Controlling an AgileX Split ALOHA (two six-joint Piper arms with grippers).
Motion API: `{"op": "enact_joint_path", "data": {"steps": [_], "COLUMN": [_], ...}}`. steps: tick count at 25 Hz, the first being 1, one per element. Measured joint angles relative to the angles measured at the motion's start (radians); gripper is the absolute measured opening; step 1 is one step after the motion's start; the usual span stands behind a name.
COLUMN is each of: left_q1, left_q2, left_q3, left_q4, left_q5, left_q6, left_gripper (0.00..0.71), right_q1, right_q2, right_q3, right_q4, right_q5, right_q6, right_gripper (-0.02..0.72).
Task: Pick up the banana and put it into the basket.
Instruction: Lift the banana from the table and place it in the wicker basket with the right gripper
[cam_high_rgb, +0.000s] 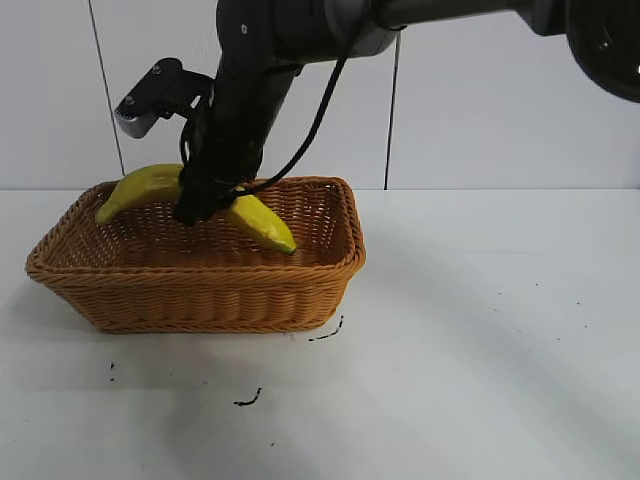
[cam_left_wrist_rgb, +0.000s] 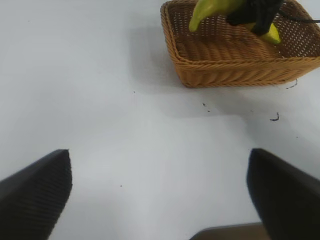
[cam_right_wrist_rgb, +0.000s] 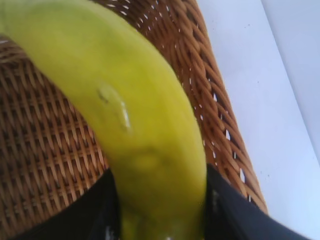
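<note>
My right gripper (cam_high_rgb: 200, 205) is shut on the yellow banana (cam_high_rgb: 262, 222) at its middle and holds it inside the wicker basket (cam_high_rgb: 200, 290), just above the basket's floor. One banana end is raised over the basket's left part; the other points down toward the basket's right side. In the right wrist view the banana (cam_right_wrist_rgb: 135, 125) fills the frame between the black fingers (cam_right_wrist_rgb: 235, 210), with the basket's weave (cam_right_wrist_rgb: 45, 150) behind. My left gripper (cam_left_wrist_rgb: 160, 200) is open and empty over bare table, well away from the basket (cam_left_wrist_rgb: 235, 70) and the banana (cam_left_wrist_rgb: 210, 9).
The white table (cam_high_rgb: 480, 330) carries a few small dark marks (cam_high_rgb: 248, 400) in front of the basket. A white panelled wall stands behind. The right arm's dark links reach in from the upper right.
</note>
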Motion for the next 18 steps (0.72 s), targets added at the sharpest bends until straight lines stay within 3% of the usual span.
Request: {"op": "enact_joint_path", "data": {"steps": [2, 4, 6, 9, 15, 18], "left_q1": [0.0, 0.0, 0.0, 0.0, 0.0, 0.0], "left_q2": [0.0, 0.0, 0.0, 0.0, 0.0, 0.0], "left_q3": [0.0, 0.0, 0.0, 0.0, 0.0, 0.0], "left_q4": [0.0, 0.0, 0.0, 0.0, 0.0, 0.0], "left_q5": [0.0, 0.0, 0.0, 0.0, 0.0, 0.0], "left_q6": [0.0, 0.0, 0.0, 0.0, 0.0, 0.0], "left_gripper": [0.69, 0.69, 0.69, 0.69, 0.69, 0.69], "right_q1": [-0.005, -0.009, -0.01, -0.01, -0.016, -0.04], "right_q2": [0.0, 0.0, 0.0, -0.005, -0.097, -0.158], "right_q3": [0.0, 0.0, 0.0, 0.0, -0.003, -0.005], "right_q4": [0.002, 0.017, 0.037, 0.064, 0.06, 0.063], "right_q5": [-0.007, -0.015, -0.015, -0.01, 0.117, 0.197], "right_q6": [0.0, 0.0, 0.012, 0.077, 0.402, 0.518], "right_gripper": [0.375, 0.558, 0.642, 0.682, 0.692, 0.692]}}
